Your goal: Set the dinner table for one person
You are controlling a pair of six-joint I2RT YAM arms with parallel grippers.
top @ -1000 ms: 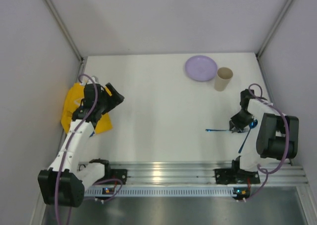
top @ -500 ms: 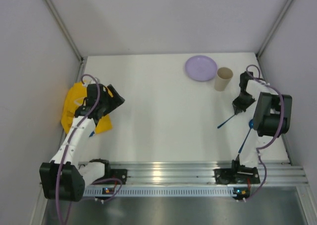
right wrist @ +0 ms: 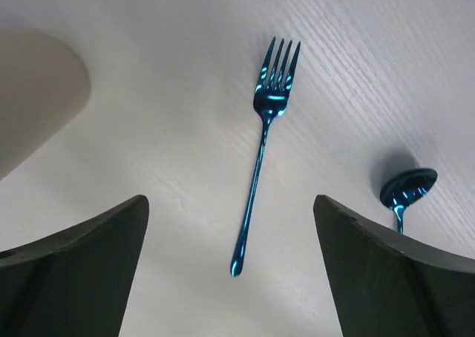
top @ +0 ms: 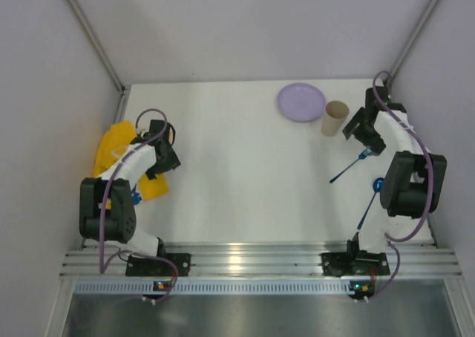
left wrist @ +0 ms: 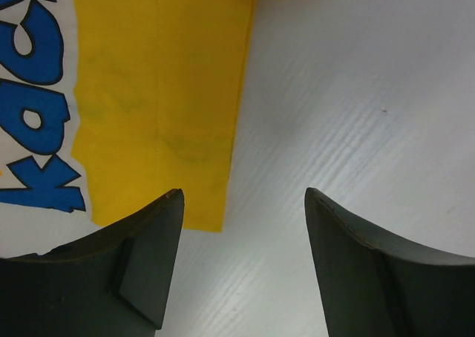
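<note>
Left gripper (left wrist: 245, 200) and right gripper (right wrist: 230, 203) gape empty over the desk (top: 237, 166).
Yellow cloth (left wrist: 163, 92) lies upper left; blue fork (right wrist: 258, 174) lies centre frame.

Dinner table (top: 237, 166) — cup (top: 335, 117) right of plate (top: 301, 101) (rear), fork (top: 349, 168) left of spoon (top: 369, 203)

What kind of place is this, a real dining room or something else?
Probably a robot test cell, not a dining room: plain pale walls box in a white table, and the left arm and right arm are bolted to an aluminium rail at its near edge.
</note>
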